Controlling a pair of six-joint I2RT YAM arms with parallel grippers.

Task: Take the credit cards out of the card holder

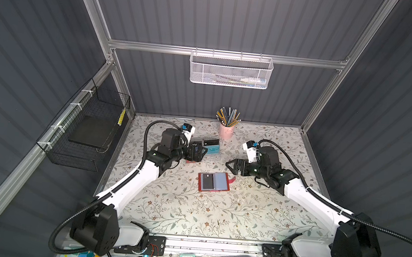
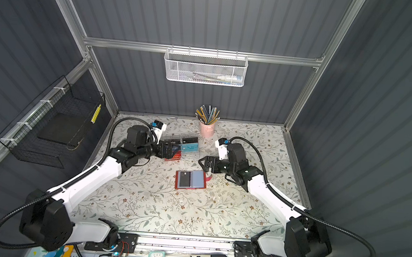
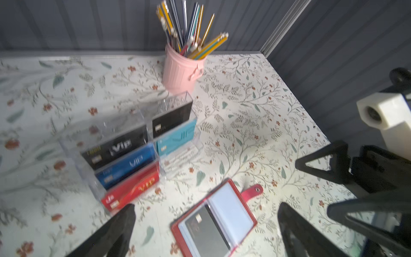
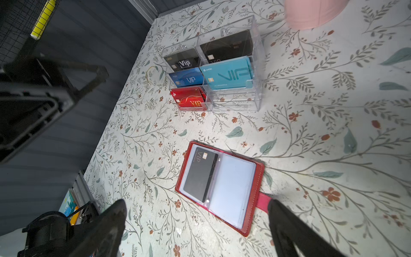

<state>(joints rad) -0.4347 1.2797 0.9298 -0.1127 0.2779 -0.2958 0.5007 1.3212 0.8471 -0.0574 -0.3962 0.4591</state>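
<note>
Holding black card [image 4: 200,173], card holder [image 4: 233,189], cards [image 4: 226,73] in clear box [image 4: 233,102], left end effector [image 3: 206,208], right end effector [image 4: 196,203] released

Bright tabletop, dim walls, light from overhead.
Pale wash on the table [image 1: 192,210] centre; grey walls stay dark. Left wrist view motion-blurred, clear box [image 3: 171,102] smeared. Right wrist view sharper, sheen on card holder [image 4: 233,184] sleeves. Both top views bow at edges.

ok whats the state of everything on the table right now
card holder, open flat, snap tab undone
dark card, tucked in the holder
clear box, five slots with cards, one empty
pencil cup, upright, full
left gripper, open, empty
right gripper, open, empty
</note>
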